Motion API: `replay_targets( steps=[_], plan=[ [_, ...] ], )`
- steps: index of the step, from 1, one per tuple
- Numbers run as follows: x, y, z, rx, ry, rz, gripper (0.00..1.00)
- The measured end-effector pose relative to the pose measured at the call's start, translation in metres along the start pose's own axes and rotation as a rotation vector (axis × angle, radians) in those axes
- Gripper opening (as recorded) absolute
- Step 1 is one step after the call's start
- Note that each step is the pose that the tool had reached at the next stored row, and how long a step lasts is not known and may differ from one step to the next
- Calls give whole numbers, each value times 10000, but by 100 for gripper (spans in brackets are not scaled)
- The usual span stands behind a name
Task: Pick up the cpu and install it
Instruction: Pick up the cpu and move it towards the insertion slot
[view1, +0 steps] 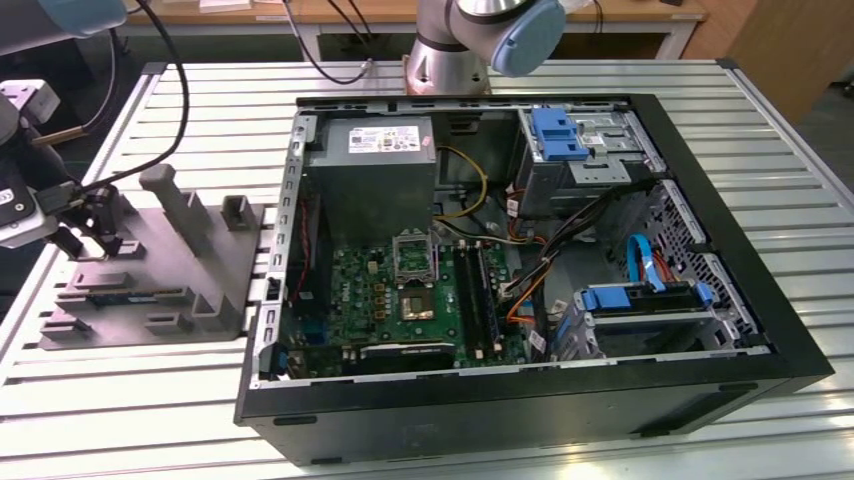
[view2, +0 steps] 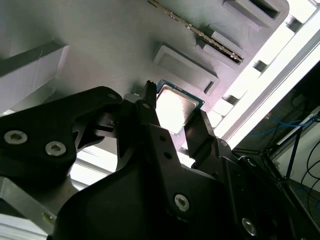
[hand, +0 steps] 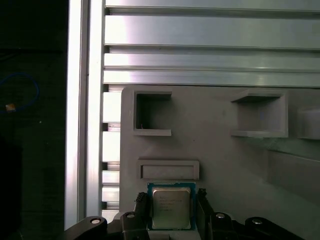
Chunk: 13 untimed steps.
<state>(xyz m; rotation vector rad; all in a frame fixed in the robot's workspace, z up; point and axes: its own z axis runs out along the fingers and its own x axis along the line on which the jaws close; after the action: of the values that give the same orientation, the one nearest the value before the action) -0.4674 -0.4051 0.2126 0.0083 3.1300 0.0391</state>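
The end effector hangs low over the grey holder on the tabletop. In both wrist views its fingers are closed against two opposite edges of the cpu, pinching it. The chip sits level between them. I cannot tell whether it rests on the holder's face beneath or is just clear of it.

The hold is on thin rims only, so a jolt or a tilt could let the cpu twist or slip out, onto the holder or into a gap between the tabletop's slats. A chip skewed in the grip would likely not drop squarely into the socket, and pressing it home that way could damage the contacts. Just ahead of the fingertips is a raised pocket frame, with a memory stick beyond it. A sideways drag could catch the chip's edge there.

Above the end effector the room looks free. The holder's posts and the wall of the case stand between it and the socket, which is well apart from it. Around the socket the power-supply box and cables crowd close, leaving a clear approach only from overhead.
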Motion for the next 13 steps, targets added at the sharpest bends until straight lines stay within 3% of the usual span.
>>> replay_targets(
  steps=[13],
  plan=[
    [-20, 0, -15, -2, -4, 0, 47]
  ],
)
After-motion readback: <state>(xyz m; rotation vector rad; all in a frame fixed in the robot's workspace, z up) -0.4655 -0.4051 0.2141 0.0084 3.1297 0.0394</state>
